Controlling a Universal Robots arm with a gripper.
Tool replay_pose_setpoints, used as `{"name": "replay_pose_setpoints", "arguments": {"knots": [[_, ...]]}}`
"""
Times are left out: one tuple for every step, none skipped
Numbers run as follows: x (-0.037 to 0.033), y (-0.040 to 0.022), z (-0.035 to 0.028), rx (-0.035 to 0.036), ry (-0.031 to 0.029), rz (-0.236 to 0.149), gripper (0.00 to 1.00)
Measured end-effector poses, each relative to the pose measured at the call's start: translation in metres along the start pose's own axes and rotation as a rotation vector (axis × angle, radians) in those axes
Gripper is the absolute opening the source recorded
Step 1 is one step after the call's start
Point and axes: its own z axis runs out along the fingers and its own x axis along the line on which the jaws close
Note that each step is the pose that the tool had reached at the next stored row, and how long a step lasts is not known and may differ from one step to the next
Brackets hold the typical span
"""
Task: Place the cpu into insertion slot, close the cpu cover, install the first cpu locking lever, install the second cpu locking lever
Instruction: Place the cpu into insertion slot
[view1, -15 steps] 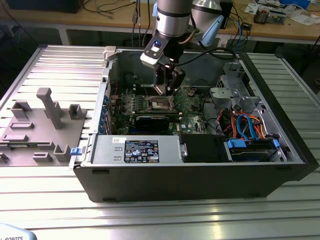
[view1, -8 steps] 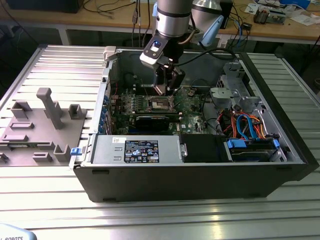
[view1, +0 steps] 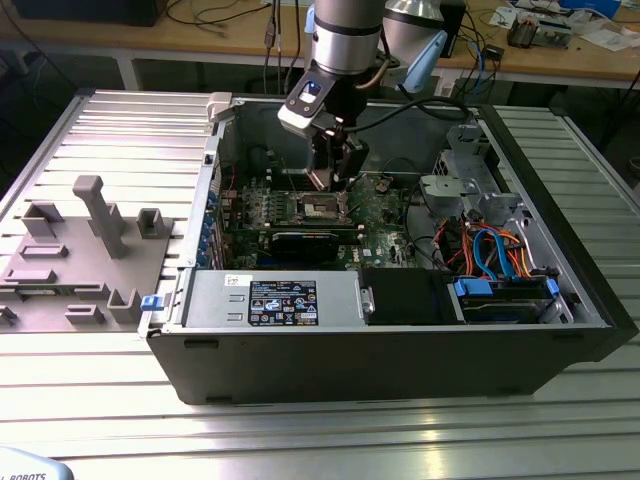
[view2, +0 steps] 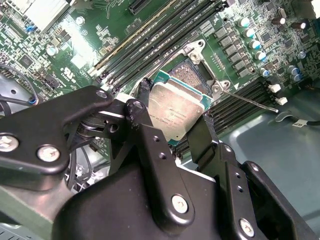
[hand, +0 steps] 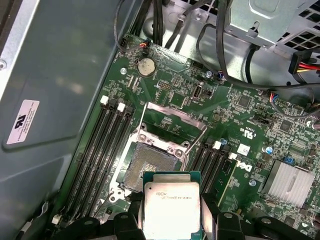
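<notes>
My gripper (view1: 335, 180) hangs inside the open computer case, just above the motherboard. It is shut on the cpu (view2: 177, 110), a small square chip with a silvery top, which sits flat between the two black fingers (view2: 145, 115). In both wrist views the cpu (hand: 171, 205) hovers beside and a little above the bare insertion slot (hand: 150, 165), not in it. The cpu cover (hand: 167, 110), a thin metal frame, stands swung open at the slot's far side. One thin locking lever (view2: 250, 101) sticks out sideways, unlatched.
Black memory slots (hand: 107, 145) flank the socket on both sides. A long black card (view1: 305, 242) lies just in front of the socket. The power supply box (view1: 270, 300), the drive cage with coloured cables (view1: 490, 250) and a grey fixture (view1: 90, 250) on the table also stand near.
</notes>
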Motion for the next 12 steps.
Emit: {"name": "replay_pose_setpoints", "arguments": {"knots": [[0.0000, 0.0000, 0.0000, 0.0001, 0.0000, 0.004, 0.55], [0.0000, 0.0000, 0.0001, 0.0001, 0.0001, 0.006, 0.55], [0.0000, 0.0000, 0.0001, 0.0002, 0.0001, 0.010, 0.55], [0.0000, 0.0000, 0.0002, 0.0003, 0.0002, 0.014, 0.55], [0.0000, 0.0000, 0.0003, 0.0003, 0.0003, 0.019, 0.55], [0.0000, 0.0000, 0.0004, 0.0004, 0.0005, 0.023, 0.55], [0.0000, 0.0000, 0.0004, 0.0005, 0.0005, 0.028, 0.55], [0.0000, 0.0000, 0.0005, 0.0005, 0.0006, 0.030, 0.55], [0.0000, 0.0000, 0.0005, 0.0005, 0.0006, 0.033, 0.55], [0.0000, 0.0000, 0.0006, 0.0006, 0.0007, 0.038, 0.55], [0.0000, 0.0000, 0.0006, 0.0007, 0.0007, 0.041, 0.55], [0.0000, 0.0000, 0.0007, 0.0008, 0.0008, 0.045, 0.55]]}}
